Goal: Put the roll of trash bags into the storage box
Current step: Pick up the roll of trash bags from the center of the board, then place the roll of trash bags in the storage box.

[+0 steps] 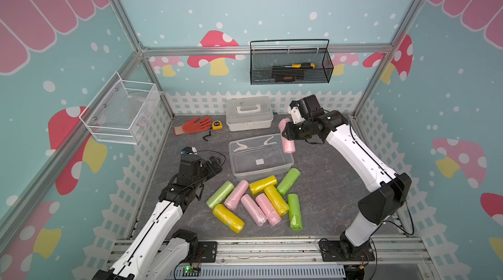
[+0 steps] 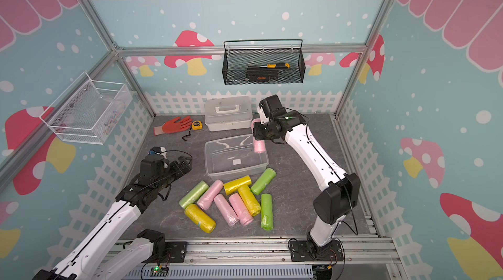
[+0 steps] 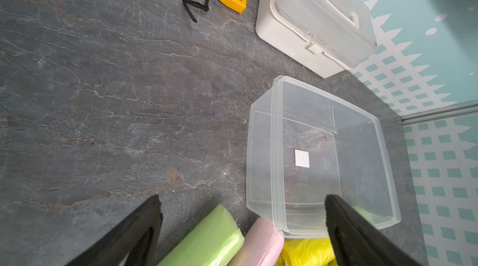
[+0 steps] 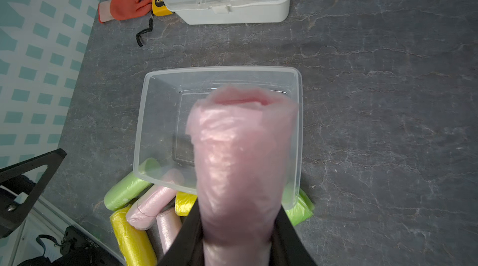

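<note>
1. Right gripper: jaws clamped on the pink roll of trash bags. In the right wrist view, the black fingers press the roll from both sides near its back end.

2. Pink roll of trash bags: carried in the air, with its free end pointing down. In both top views it sits at the 2 o'clock corner of the storage box and its lower end overlaps the rim there. Whether it touches the rim cannot be told. The right wrist view shows the free end over the box interior.

3. Storage box: clear tub at the table centre, standing flat, with a white sticker on its floor.

4. Left gripper: jaws wide apart and holding nothing. It hovers at 9 o'clock of the box, apart from it.

5. Loose rolls: green, pink and yellow. They lie in a pile at 6 o'clock of the box, the nearest ones against its wall.

6. White case: lid shut, at 12 o'clock of the box. The yellow tape measure and orange glove lie at 9 o'clock of the case.
</note>
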### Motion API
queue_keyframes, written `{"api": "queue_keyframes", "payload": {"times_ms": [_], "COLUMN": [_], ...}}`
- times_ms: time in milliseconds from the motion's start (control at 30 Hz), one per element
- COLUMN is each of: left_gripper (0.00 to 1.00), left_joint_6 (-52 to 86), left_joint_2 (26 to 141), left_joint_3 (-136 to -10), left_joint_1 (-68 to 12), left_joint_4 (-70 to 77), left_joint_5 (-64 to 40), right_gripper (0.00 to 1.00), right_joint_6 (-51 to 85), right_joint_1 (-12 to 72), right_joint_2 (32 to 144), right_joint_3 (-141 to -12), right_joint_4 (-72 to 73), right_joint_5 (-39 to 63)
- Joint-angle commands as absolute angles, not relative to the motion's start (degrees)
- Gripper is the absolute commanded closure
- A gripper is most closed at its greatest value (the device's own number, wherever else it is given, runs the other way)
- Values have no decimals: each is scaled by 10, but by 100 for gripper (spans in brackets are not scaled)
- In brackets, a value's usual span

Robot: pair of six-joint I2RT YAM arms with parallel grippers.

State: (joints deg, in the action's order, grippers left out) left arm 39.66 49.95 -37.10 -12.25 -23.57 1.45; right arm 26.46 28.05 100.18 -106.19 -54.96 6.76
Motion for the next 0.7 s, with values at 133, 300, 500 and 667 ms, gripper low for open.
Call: {"api": "queue_keyframes", "payload": {"times_ms": [133, 300, 500, 667], "left_gripper": [1, 1, 1, 1], "left_joint_6": [394, 394, 394, 394], "left_joint_2": [501, 504, 500, 501], "left_joint_3": [-389, -391, -391, -392], "left_joint_1": [-124, -123, -123, -123], "left_joint_4": [-242, -243, -245, -244], "left_joint_5": [7, 5, 4, 5], "right_gripper": [100, 100, 100, 100], "right_joint_6": [228, 225, 223, 227], "right_joint_1": [298, 303, 308, 308], "right_joint_2": [1107, 1149, 1191, 1226], "right_joint_3": [-1139, -1156, -1175, -1184], "right_joint_4": [-621, -622, -619, -619], "right_joint_5": [15, 3, -26, -31]}}
